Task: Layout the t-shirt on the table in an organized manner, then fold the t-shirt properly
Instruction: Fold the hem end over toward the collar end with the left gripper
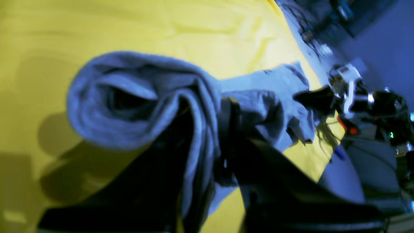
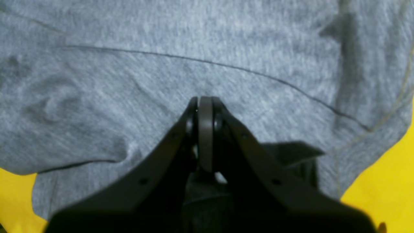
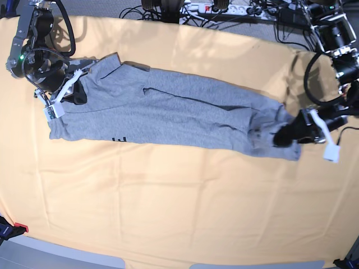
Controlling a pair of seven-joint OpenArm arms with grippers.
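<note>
The heather-grey t-shirt (image 3: 179, 112) lies stretched in a long crumpled band across the far half of the peach table (image 3: 168, 213). A bit of black lettering (image 3: 119, 140) shows at its near edge. My left gripper (image 3: 283, 136) is shut on the shirt's right end; in the left wrist view the cloth (image 1: 136, 97) bunches and loops around the dark fingers (image 1: 226, 123). My right gripper (image 3: 77, 92) is at the shirt's left end. In the right wrist view its jaws (image 2: 204, 106) are closed together against the grey cloth (image 2: 161, 74).
Cables and a power strip (image 3: 213, 8) run along the far table edge. A small red item (image 3: 17, 228) sits at the near left corner. The right arm (image 1: 349, 94) shows far off in the left wrist view. The table edge (image 1: 326, 168) is well away from the left gripper.
</note>
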